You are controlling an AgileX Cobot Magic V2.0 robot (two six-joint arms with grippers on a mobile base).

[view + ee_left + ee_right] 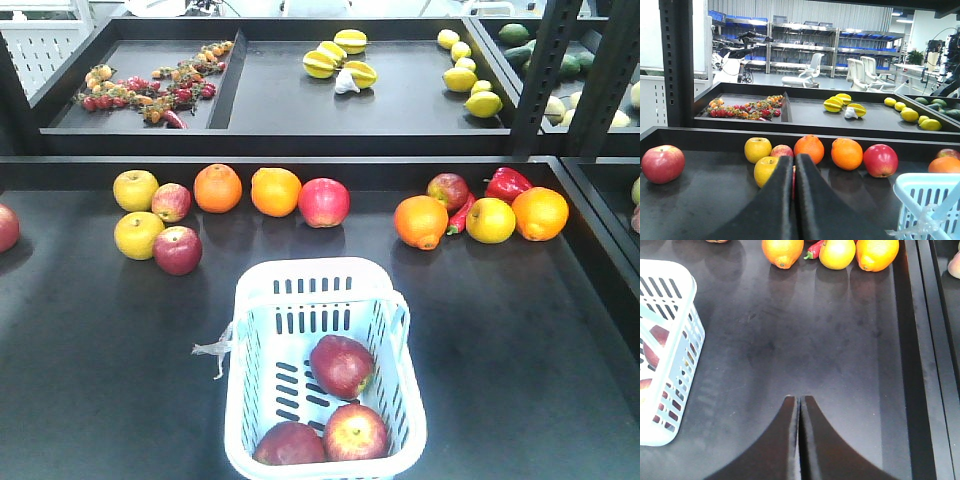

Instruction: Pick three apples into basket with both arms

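Three dark red apples lie inside the pale blue basket (300, 272) near the table's front edge: one in the middle (342, 366), one at the front left (290, 444), one at the front right (356, 432). Neither gripper shows in the front view. In the left wrist view my left gripper (794, 159) is shut and empty, hovering left of the basket (925, 197). In the right wrist view my right gripper (799, 399) is also shut with nothing in it, low over bare table right of the basket (675, 365). Apple skin shows through the basket's slots.
Along the table's back edge sit yellow apples (136, 189), a dark red apple (178, 250), oranges (217, 187), a pinkish-red apple (324, 202) and, at right, oranges, a yellow fruit and red peppers (507, 184). A raised back shelf holds starfruit (335, 58) and lemons.
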